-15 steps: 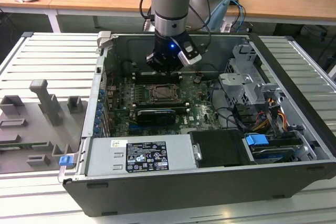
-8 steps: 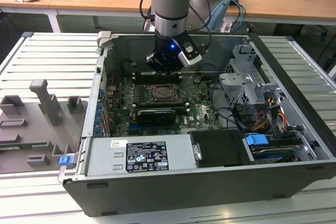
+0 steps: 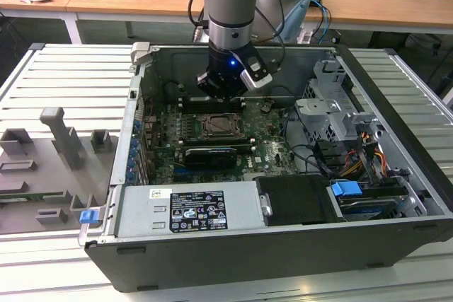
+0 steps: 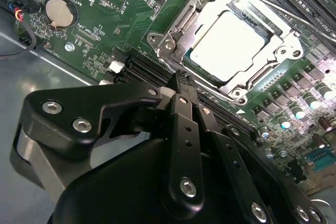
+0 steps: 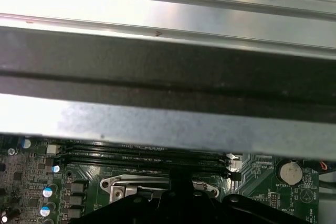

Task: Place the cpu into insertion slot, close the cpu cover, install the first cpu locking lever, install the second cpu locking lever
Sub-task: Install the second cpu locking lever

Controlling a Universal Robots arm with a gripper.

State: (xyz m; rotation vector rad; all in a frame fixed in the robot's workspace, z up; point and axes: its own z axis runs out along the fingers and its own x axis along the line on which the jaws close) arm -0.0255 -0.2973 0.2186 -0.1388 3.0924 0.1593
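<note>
Since the chip already lies flat in its socket on the green board, with the silvery cover frame folded down around its pale face, the work now concerns the thin wire levers at the socket's edges. One lever runs along the side of the frame nearest the hand; whether it is latched I cannot tell.

Seen in the exterior view, the arm reaches straight down into the open computer case, and its hand hangs just above the socket, likely so that the fingers can press on the parts from overhead. In the second wrist view the black fingers are clenched together with nothing between them, their tips hovering just beside the socket's near edge.

Inside the case sit the board, a long black card in front of the socket, a grey power supply box and a drive cage. The case rests on a ribbed metal desk.
</note>
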